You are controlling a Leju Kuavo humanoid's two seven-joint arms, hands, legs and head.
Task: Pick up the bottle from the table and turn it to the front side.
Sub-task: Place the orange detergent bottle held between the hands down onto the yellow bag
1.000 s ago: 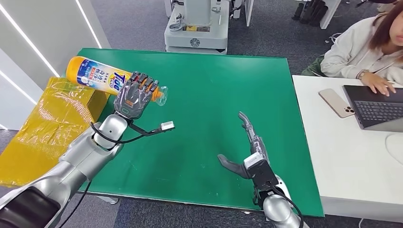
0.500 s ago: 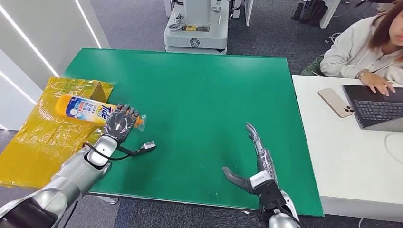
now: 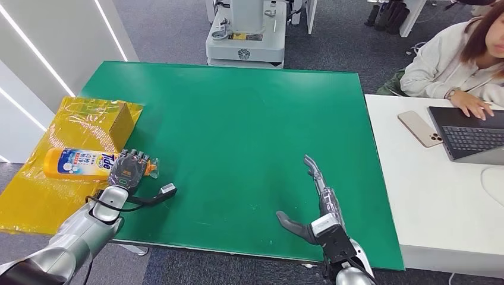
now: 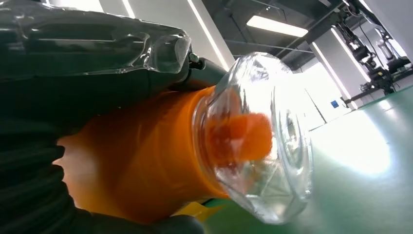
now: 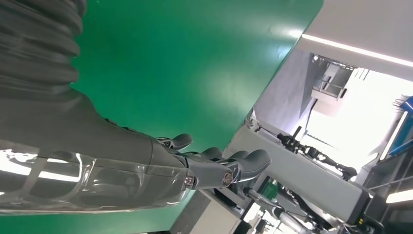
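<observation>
Bottle (image 3: 80, 163) neck possibly behind fingers (image 3: 132, 161)

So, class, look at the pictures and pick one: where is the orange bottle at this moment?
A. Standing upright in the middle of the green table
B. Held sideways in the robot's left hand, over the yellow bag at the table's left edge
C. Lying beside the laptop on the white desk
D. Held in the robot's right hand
B: the left hand grips the bottle lying sideways above the yellow bag, while the right hand is open.

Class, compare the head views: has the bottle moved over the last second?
Yes. The bottle, gripped by the left hand, has travelled off the green table toward its left edge and now sits over the yellow bag.
</observation>
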